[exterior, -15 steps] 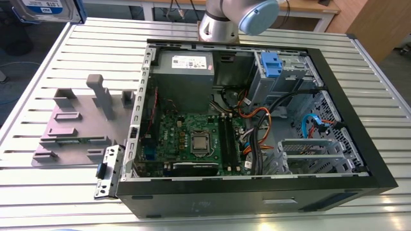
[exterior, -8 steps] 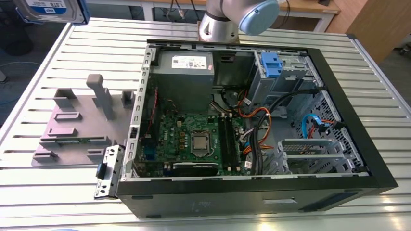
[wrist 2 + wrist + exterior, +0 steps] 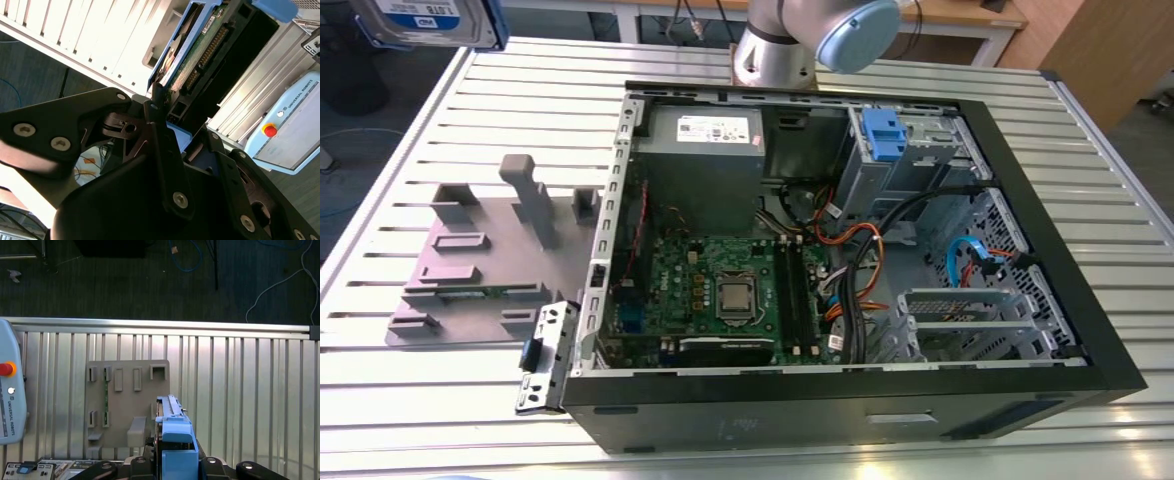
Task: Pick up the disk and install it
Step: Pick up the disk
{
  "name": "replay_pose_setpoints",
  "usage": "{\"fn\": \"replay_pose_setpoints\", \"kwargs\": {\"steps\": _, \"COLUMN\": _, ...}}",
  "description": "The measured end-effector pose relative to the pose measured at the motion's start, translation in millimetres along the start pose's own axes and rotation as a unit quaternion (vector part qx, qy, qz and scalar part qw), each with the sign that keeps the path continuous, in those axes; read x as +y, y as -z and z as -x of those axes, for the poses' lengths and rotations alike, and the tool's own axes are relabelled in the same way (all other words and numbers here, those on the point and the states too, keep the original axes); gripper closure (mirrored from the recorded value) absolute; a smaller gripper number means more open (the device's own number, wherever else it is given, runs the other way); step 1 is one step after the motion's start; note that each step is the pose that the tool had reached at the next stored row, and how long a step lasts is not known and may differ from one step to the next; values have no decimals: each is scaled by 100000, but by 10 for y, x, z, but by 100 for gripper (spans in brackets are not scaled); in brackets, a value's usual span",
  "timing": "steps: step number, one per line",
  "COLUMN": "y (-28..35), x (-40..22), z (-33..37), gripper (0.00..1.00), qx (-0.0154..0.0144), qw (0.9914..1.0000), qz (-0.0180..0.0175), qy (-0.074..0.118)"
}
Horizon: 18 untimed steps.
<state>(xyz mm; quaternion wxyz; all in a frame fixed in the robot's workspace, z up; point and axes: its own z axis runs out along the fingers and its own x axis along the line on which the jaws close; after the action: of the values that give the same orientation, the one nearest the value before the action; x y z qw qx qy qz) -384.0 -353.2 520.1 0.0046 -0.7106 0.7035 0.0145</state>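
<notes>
The gripper (image 3: 161, 100) is clamped on one end of the disk (image 3: 195, 55), whose long axis points straight away from it, toward the table (image 3: 250, 390).

Light: bright, even, from overhead.
Glare: white sheen on the tabletop (image 3: 1094, 170) slats, strongest along the exterior view's bottom edge.
Shadow: computer case (image 3: 854, 405) interior dim.
Focus: disk (image 3: 427, 20) slightly soft.

disk (image 3: 427, 22): cut by exterior view's edge | arm (image 3: 781, 55): upper part cropped | pendant (image 3: 10, 390): partly cropped
</notes>
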Motion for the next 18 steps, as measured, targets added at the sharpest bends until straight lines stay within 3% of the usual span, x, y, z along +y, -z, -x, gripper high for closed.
{"fn": "replay_pose_setpoints", "kwargs": {"steps": 3, "y": 0, "x": -6, "z": 0, "gripper": 64, "qx": 2, "qw": 100000, "qz": 2, "qy": 5}}
{"fn": "replay_pose_setpoints", "kwargs": {"steps": 5, "y": -2, "x": -90, "z": -1, "gripper": 64, "qx": 2, "qw": 100000, "qz": 2, "qy": 3}}
{"fn": "replay_pose_setpoints", "kwargs": {"steps": 9, "y": -3, "x": -97, "z": -1, "gripper": 64, "qx": 1, "qw": 100000, "qz": -1, "qy": 1}}
{"fn": "replay_pose_setpoints", "kwargs": {"steps": 11, "y": -7, "x": -199, "z": -2, "gripper": 64, "qx": 0, "qw": 100000, "qz": -4, "qy": 2}}
{"fn": "replay_pose_setpoints", "kwargs": {"steps": 18, "y": -7, "x": -234, "z": -3, "gripper": 64, "qx": 0, "qw": 100000, "qz": -2, "qy": 3}}
